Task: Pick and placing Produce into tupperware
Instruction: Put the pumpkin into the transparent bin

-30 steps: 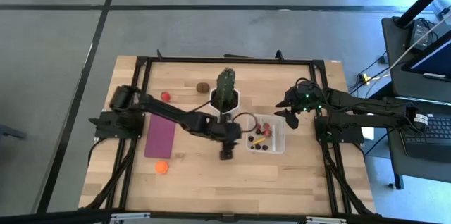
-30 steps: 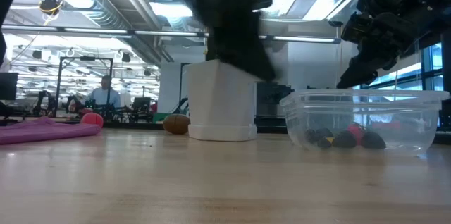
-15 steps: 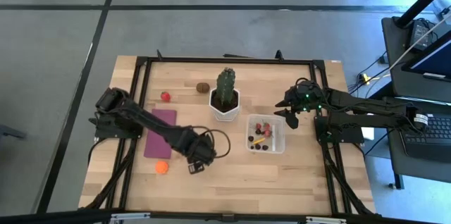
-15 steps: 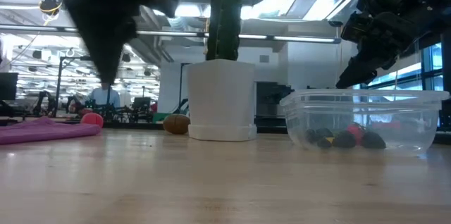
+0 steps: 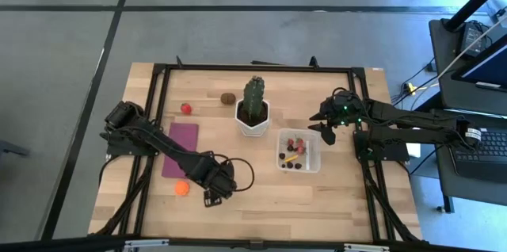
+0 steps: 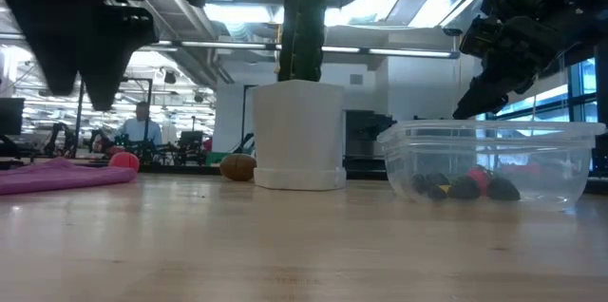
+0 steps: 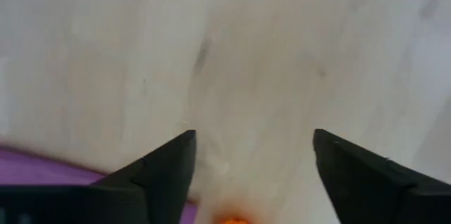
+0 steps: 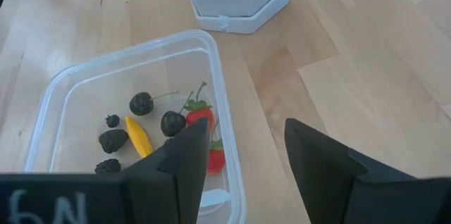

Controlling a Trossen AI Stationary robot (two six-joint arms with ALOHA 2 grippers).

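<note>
Pale wooden boards of the table (image 5: pixel 317 196) carry everything. Near the front, just beside the short end of the purple mat (image 5: pixel 181 148), lies the orange piece (image 5: pixel 182 188), the nearest produce not yet boxed. The left gripper (image 5: pixel 212 197) hangs above the wood close to it, fingers spread and empty; its wrist view catches only an orange sliver (image 7: pixel 230 219) between the fingers.

Well apart, right of the cactus pot (image 5: pixel 253 119), the clear tupperware (image 8: pixel 224 115) already holds berries, a strawberry and a yellow piece. The right gripper (image 5: pixel 326 131) waits above its far corner, fingers apart, holding nothing.

My worry: a small round piece may roll off if one finger touches first, or the fingers may snag the mat's edge. A red piece (image 5: pixel 185 108) and a brown oval (image 5: pixel 228 98) remain behind the mat.
</note>
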